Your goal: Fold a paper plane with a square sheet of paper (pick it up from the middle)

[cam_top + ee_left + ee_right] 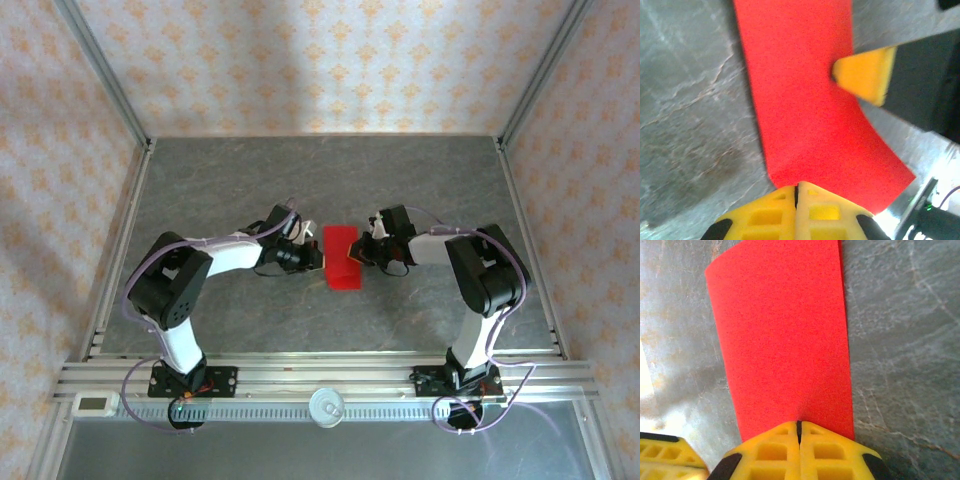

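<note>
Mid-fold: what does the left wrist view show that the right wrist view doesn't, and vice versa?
Left wrist: the left gripper shut on the red sheet's near edge, the right gripper's yellow tip meeting another edge, the sheet curving between them. Right wrist: the right gripper shut on its edge, with another yellow finger piece at lower left, owner unclear. Both: the red sheet pinched over the grey table.

Arms bent inward, wrists low — left claw [796,194] pinched tight, right claw [799,427] likewise, tips facing.
</note>
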`<action>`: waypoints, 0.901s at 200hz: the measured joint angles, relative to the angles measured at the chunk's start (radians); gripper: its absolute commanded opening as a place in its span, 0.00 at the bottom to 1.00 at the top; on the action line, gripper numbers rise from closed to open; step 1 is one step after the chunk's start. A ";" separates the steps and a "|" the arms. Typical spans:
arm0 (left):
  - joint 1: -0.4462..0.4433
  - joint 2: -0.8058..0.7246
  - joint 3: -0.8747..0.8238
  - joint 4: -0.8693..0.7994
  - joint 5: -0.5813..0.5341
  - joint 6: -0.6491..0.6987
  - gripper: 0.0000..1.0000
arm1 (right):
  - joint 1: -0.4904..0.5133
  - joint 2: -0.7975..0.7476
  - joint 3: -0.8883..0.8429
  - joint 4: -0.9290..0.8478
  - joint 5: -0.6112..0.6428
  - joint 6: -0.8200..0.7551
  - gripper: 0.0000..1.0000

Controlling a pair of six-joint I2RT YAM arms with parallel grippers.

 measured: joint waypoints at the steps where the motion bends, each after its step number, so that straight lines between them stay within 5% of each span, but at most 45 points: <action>1: 0.000 0.000 0.000 0.002 0.000 -0.002 0.00 | 0.000 0.000 0.000 0.000 0.000 0.000 0.00; 78: -0.068 0.094 0.052 0.102 0.031 -0.094 0.00 | 0.000 0.000 0.000 0.001 0.000 0.003 0.00; 180: -0.066 -0.013 -0.151 0.126 -0.042 -0.014 0.00 | 0.000 -0.006 -0.013 0.011 -0.003 0.010 0.00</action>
